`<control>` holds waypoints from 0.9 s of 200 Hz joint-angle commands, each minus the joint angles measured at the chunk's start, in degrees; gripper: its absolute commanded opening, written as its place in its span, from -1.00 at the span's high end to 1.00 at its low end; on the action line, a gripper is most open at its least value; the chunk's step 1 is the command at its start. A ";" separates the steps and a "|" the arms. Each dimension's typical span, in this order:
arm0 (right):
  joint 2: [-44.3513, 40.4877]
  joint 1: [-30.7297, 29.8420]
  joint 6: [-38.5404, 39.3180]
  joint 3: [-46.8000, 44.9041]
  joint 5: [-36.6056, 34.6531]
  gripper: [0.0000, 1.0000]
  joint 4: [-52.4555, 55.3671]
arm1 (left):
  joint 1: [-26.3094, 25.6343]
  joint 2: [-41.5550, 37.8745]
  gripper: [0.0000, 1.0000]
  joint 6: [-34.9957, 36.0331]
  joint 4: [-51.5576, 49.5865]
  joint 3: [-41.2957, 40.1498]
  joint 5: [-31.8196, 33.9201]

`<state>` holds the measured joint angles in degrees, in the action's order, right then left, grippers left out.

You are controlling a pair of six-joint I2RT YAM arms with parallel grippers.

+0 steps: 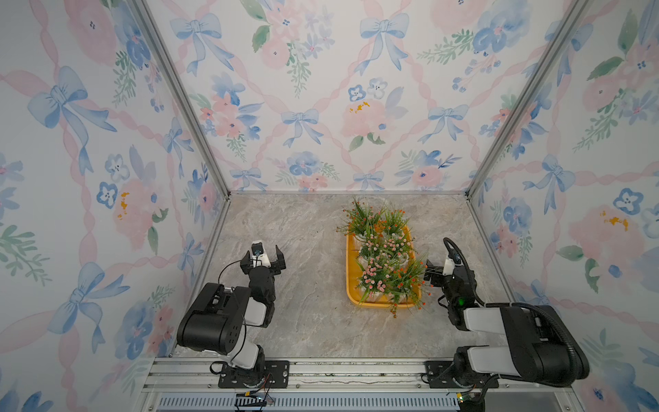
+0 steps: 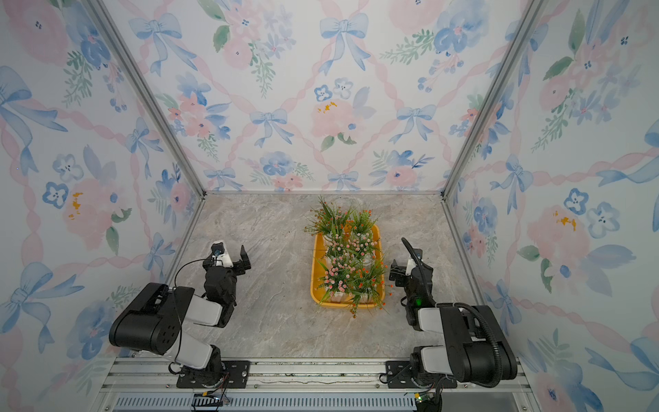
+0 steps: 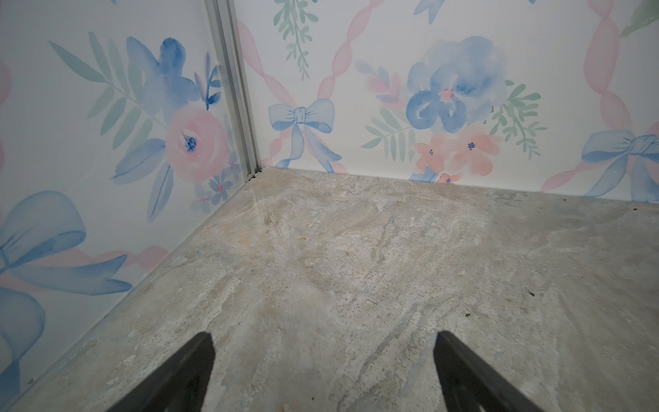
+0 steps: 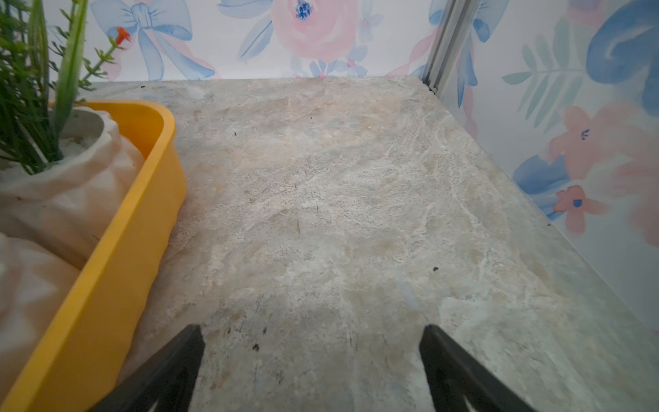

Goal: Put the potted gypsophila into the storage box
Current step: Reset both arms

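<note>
Left fingers (image 3: 192, 371) spread, empty, sitting well apart from storage box (image 1: 350, 285). Right fingers (image 4: 449, 371) spread, empty, hovering just beside it.

Risk: sprigs overhanging rim, so careless right-arm swing likely snagging stems, shoving box, tipping pot.

Counting: one box; potted gypsophila (image 1: 372, 278) standing inside, apparently six pots, three pink, three orange. None showing on worktop (image 1: 303, 285).
</note>
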<state>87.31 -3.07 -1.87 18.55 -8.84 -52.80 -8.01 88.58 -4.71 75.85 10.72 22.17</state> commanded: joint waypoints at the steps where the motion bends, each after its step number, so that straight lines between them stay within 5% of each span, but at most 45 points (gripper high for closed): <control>1: 2.45 1.18 -0.42 0.33 0.69 -0.94 -8.07 | -0.25 -0.04 -0.96 -0.50 1.83 -0.39 0.94; 18: 0.52 2.15 0.37 4.51 5.43 -0.94 3.77 | -0.25 0.04 -0.96 -0.51 1.76 -0.42 1.03; 180: 1.37 -0.10 2.02 4.13 1.93 -0.95 1.46 | -0.24 -0.11 -0.96 -0.40 1.81 -0.44 1.02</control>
<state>87.64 -2.00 -0.80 22.04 -4.78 -51.07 -8.01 88.58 -4.71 75.85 10.72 22.33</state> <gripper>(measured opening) 0.971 0.979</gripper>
